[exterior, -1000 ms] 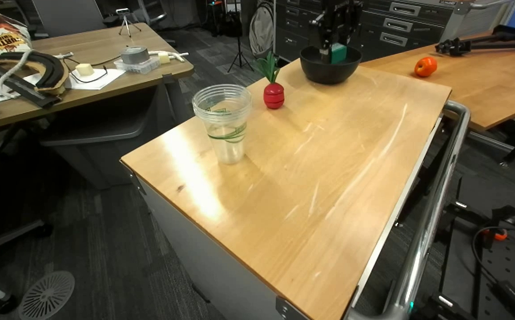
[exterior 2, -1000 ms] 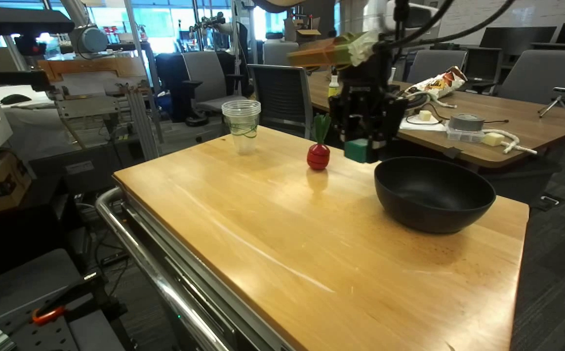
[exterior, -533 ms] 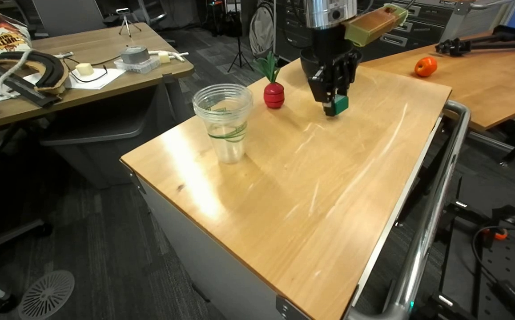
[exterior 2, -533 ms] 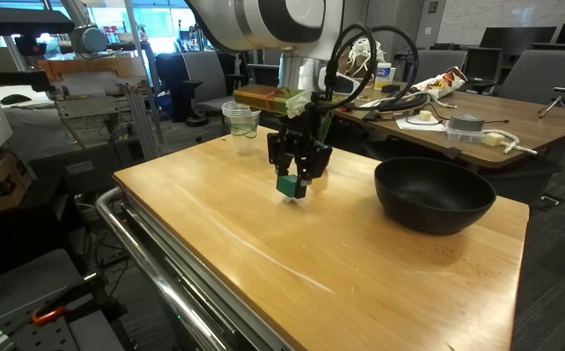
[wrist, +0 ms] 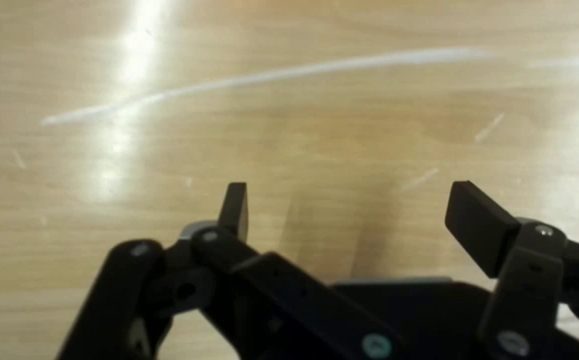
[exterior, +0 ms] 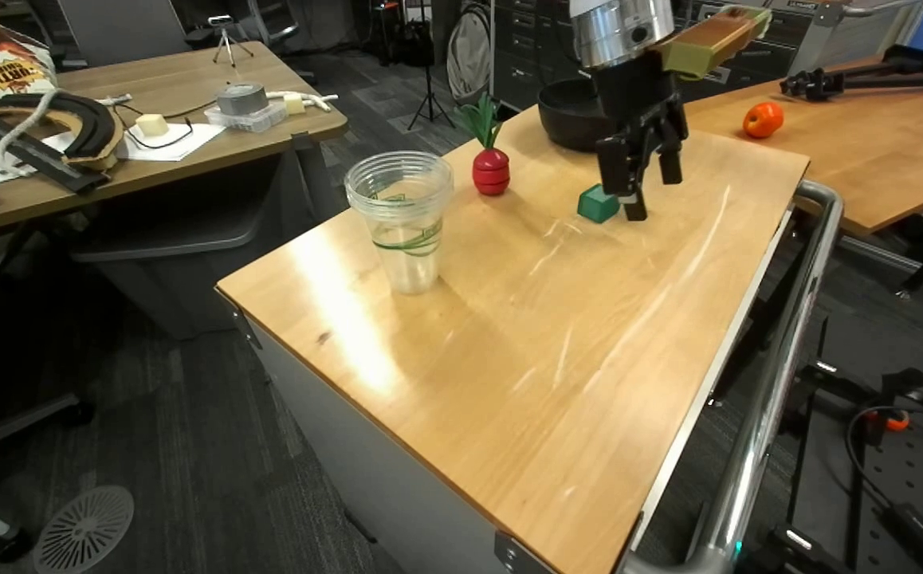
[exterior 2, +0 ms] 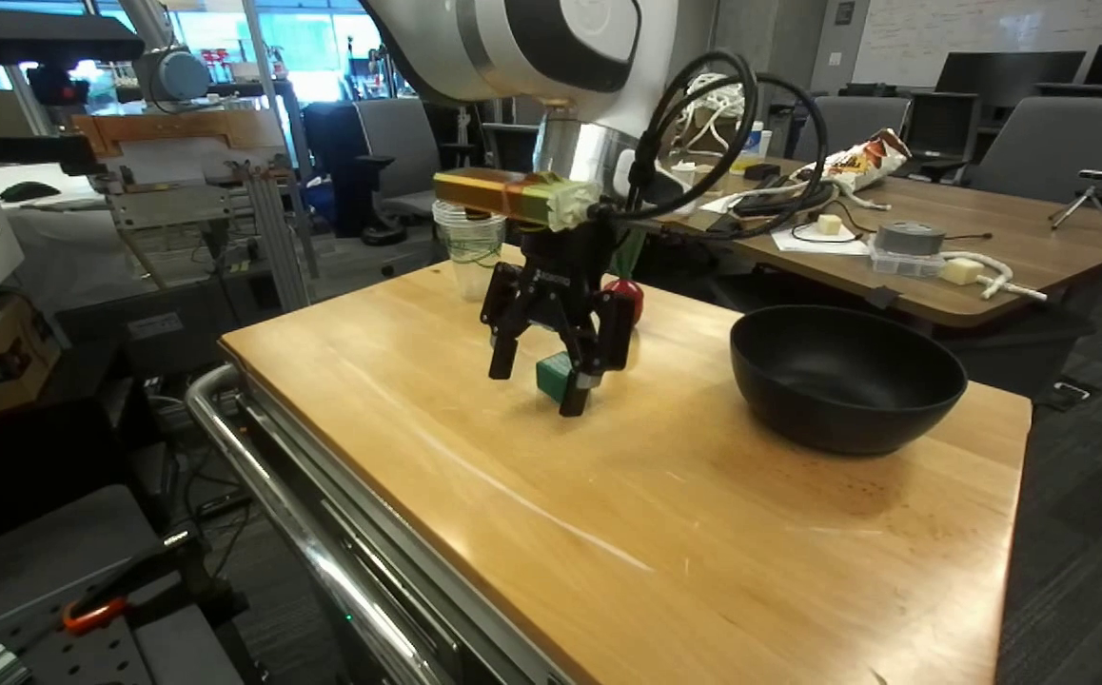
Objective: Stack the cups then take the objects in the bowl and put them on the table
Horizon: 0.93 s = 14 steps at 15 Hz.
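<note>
On the wooden table, the clear cups stand nested in one upright stack. The red roundish object with a green stem rests behind them, partly covered by the gripper in an exterior view. A teal-green block lies on the tabletop beside one finger of my gripper. The jaws are spread wide, and in the wrist view only bare wood shows between the fingertips; the block is out of that view. The black bowl sits toward the table's end, with nothing visible inside it.
A metal rail runs along one side of the table. Another desk holds an orange round thing and a black arm-like device. A brown desk carries a tape roll, cables and a snack bag.
My gripper came from the bowl to the middle of the table with the teal-green block. Its jaws have opened, the block now lies on the table, and the gripper has tilted slightly.
</note>
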Each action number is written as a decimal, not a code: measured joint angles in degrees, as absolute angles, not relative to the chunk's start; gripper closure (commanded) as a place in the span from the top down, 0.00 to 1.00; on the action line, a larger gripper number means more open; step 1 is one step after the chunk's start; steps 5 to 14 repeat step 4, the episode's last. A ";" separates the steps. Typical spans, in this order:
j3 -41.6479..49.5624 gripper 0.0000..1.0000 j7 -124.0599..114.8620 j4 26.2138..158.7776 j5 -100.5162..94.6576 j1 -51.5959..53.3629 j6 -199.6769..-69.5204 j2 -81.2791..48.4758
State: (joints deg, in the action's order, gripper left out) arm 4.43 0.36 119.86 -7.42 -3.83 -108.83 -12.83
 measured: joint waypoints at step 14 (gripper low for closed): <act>6.66 1.00 2.40 129.68 -12.45 -5.08 -109.33 -1.12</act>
